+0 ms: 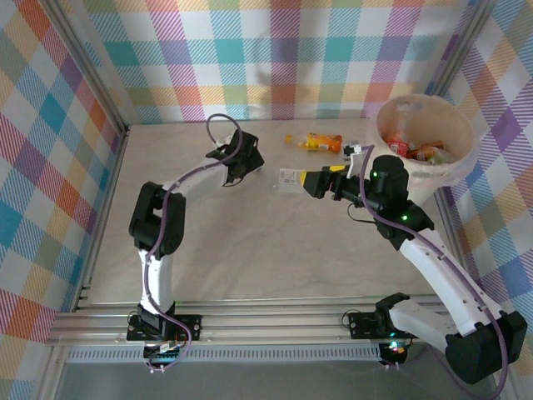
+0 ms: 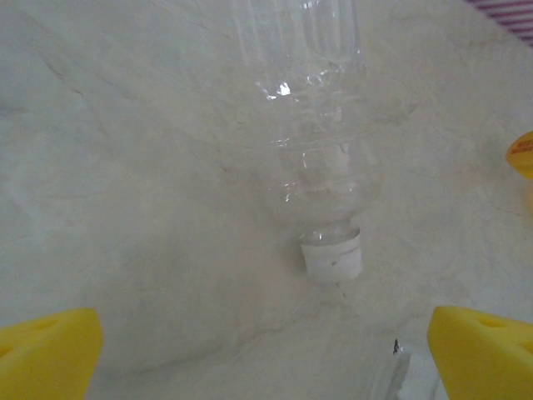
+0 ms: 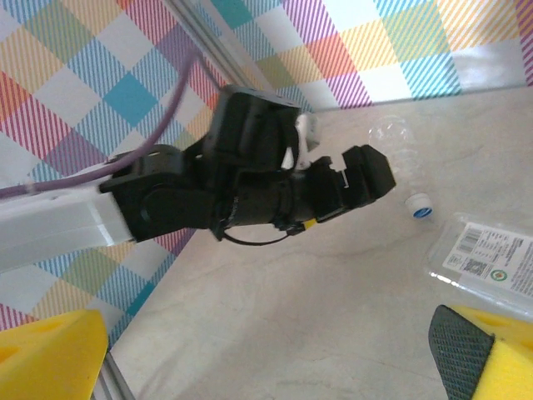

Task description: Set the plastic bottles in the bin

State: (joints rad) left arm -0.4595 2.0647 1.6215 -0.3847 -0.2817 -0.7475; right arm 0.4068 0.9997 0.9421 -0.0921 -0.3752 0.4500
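My left gripper spread wide, clear bottle just ahead.
Its white cap points toward me, between my pads; likely light, thin-walled and slippery, so I'd grip the stiffer neck.

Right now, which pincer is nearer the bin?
Right. The right pincer lies left of the bin; the left pincer lies even farther left.

A clear, crumpled plastic bottle lies on the pale marbled tabletop, its white cap pointing toward the camera. The left gripper sits short of the cap, its yellow foam pads spread wide at the lower corners and gripping nothing. The edge of an orange-yellow object shows at the right border.
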